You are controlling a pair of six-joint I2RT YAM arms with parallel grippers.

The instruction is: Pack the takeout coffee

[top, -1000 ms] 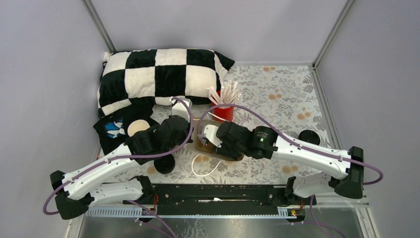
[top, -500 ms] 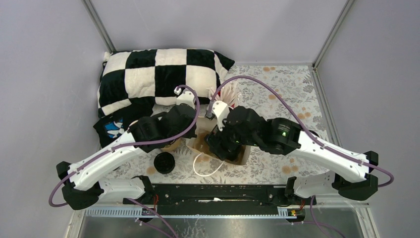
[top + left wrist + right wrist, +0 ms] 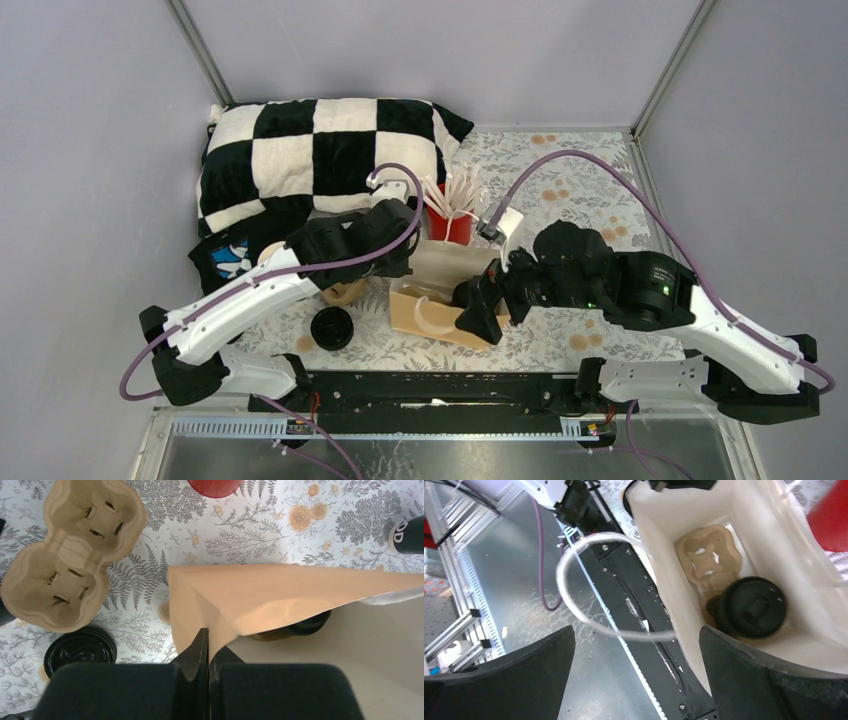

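Cup (image 3: 751,612), round black-lidded, inside paper bag (image 3: 659,555)

Paper bag (image 3: 445,265): was tan outside and cream-white inside.
Bag handle (image 3: 614,585): was white.
Lidded cup (image 3: 751,607): its lid was black.
Pulp carrier (image 3: 70,555): was plain light brown.
Tablecloth (image 3: 260,525): was white, printed with grey ferns and orange flowers.
Pillow (image 3: 320,150): was checked in black and white.
Straw cup (image 3: 452,228): was red.
My left gripper (image 3: 207,637): was black.
My right gripper (image 3: 635,640): was black too.
My cables (image 3: 580,153): were purple.
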